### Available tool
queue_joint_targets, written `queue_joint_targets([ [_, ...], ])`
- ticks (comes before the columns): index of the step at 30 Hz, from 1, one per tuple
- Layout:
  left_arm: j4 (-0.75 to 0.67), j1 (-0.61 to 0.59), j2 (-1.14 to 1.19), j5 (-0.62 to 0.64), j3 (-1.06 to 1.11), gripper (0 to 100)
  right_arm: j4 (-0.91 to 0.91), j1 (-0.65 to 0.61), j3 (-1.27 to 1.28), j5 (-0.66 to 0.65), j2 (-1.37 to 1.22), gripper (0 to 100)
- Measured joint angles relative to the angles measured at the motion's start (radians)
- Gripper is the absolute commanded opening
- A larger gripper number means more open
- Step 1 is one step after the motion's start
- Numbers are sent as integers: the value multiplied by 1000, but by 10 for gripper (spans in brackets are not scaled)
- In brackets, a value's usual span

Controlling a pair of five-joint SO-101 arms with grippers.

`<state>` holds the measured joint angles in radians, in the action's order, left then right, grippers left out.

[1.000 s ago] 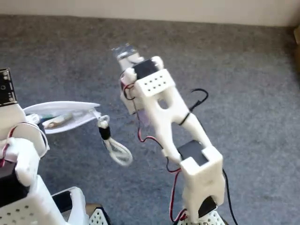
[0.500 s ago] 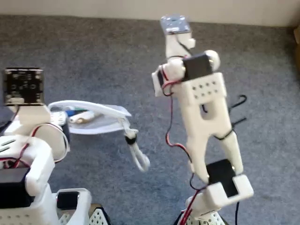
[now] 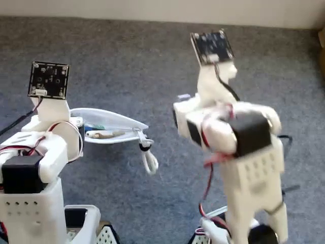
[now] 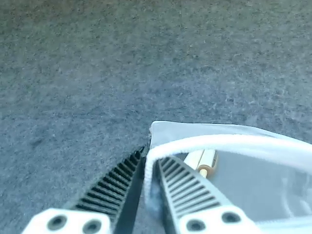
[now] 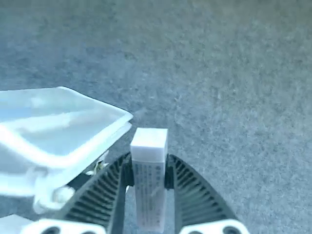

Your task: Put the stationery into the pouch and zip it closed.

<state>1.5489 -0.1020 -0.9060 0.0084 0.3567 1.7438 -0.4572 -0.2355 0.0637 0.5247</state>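
The clear pouch [image 3: 109, 127] is held off the grey carpet, its mouth open, with a pen [image 3: 104, 134] and a green-tipped item [image 3: 96, 126] inside. My left gripper [image 4: 146, 157] is shut on the white rim at one end of the pouch [image 4: 229, 146], and a cream pen [image 4: 202, 161] shows through the wall. My right gripper [image 5: 147, 159] is shut on a white eraser [image 5: 148, 141], which stands upright between the fingers just beside the other end of the pouch [image 5: 53, 126]. The right arm [image 3: 244, 137] is folded back to the right of the pouch.
A white strap loop [image 3: 150, 161] with a black clasp hangs from the pouch's right end. Grey carpet [image 3: 127, 56] spreads around both arms. A pale wall edge runs along the back. The left arm's base [image 3: 30, 203] stands at the front left.
The right arm has swung from the middle to the right and folded back. The left arm has sunk slightly and carried the pouch to the right.
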Motion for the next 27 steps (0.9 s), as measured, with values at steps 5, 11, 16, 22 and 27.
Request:
queue_joint_targets([
  [5,-20,-14,2,26,15,11,-18,-72,5,40,147,5],
  [11,-66,-57,2,31,57,11,-121,-169,5,133,267,5],
  [16,-72,-57,2,34,63,11,-207,-267,5,143,298,5],
  [22,-72,-57,2,34,63,11,-377,-319,146,143,318,5],
  [27,-72,-57,2,34,63,11,-598,-333,388,143,420,5],
])
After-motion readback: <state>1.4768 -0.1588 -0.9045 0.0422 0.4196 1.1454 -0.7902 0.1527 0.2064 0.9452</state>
